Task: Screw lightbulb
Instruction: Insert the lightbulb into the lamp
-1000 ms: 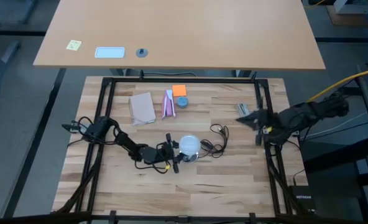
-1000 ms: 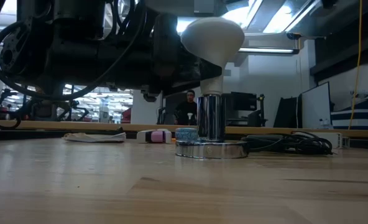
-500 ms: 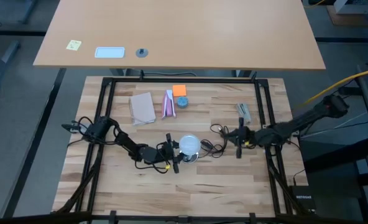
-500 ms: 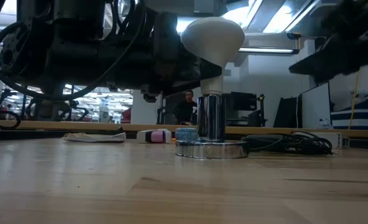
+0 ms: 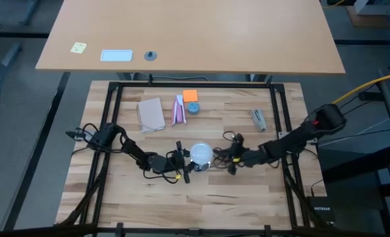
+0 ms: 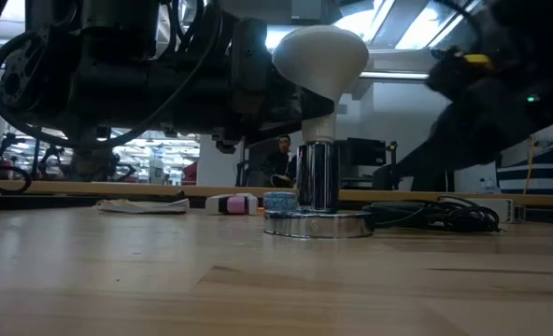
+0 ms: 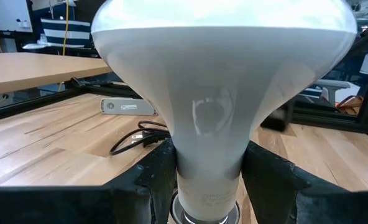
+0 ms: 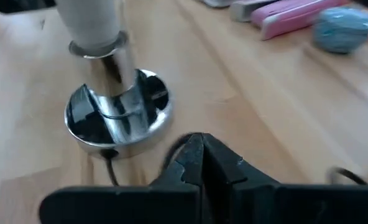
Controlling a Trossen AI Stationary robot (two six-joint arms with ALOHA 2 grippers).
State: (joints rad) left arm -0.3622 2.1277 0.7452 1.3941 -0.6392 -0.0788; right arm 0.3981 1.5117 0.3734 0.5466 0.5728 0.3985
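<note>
The frosted white lightbulb stands upright with its narrow neck in the silvery socket, whose round base rests on the wooden table. From the table's left, my left gripper lies level and is shut on the bulb's neck. My right gripper is shut with nothing between its fingers. It slants down just right of the socket, over the thin dark cord. In the low view the bulb tops the socket. My left gripper pinches the lightbulb's narrow neck between its two fingers, just above the socket's top. The fingers come level from the table's left side and lie across the neck. The bulb stands upright with its base in the socket.
Toward the far edge lie a tan pad, a pink-and-white packet, a small blue thing and an orange note. A grey item lies at the far right. A black frame borders the table. A person stands far behind.
My right gripper has come down from high at the table's right side, moving toward the left and near edges to just beside the socket, and has rolled somewhat. It has stayed shut. The bulb and my left gripper have kept still.
</note>
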